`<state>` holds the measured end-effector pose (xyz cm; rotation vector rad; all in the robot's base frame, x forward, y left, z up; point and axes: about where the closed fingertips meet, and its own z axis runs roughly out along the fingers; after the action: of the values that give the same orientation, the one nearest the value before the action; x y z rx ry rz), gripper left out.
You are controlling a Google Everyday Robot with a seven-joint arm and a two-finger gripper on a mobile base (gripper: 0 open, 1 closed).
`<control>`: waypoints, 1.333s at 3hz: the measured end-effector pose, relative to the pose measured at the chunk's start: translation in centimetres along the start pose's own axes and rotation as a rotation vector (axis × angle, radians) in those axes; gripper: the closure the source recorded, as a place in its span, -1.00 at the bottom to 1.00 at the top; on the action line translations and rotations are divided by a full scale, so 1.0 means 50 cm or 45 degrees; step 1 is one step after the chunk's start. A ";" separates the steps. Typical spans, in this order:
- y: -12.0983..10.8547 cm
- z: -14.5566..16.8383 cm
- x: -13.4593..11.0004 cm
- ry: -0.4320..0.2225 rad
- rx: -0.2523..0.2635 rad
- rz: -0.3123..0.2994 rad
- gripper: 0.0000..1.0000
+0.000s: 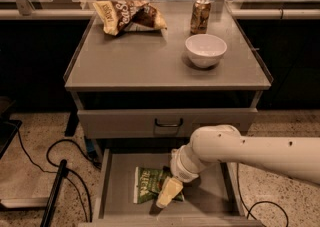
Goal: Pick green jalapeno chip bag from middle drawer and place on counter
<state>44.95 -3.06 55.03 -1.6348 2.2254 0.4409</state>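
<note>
A: What is taking up most of the view?

B: The counter (140, 66), with the middle drawer (117, 181) standing open below and the white arm (260, 153) reaching into it.

A: And smaller things?

B: A brown chip bag (129, 16), bowl (205, 50) and can (201, 15) are sitting on top. The green jalapeno chip bag (147, 183) is lying on the drawer floor, the gripper (168, 193) hanging over its right edge. Whether it is grasping, I cannot tell.

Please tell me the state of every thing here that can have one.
Wide shallow grey metal drawer: pulled open.
Grey drawer front with black handle: shut.
Crinkled green foil chip bag: lying flat in open drawer.
Gripper: down over that bag.
White round bowl: upright on grey counter.
Brown metal can: upright.
Brown-and-yellow chip bag: lying crumpled.
</note>
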 end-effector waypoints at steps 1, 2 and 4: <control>-0.024 0.064 -0.002 -0.074 -0.047 -0.004 -1.00; -0.021 0.075 0.001 -0.075 -0.060 -0.001 -1.00; -0.033 0.148 0.014 -0.143 -0.055 0.008 -1.00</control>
<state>46.98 -0.86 48.02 -1.5840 2.1531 0.5713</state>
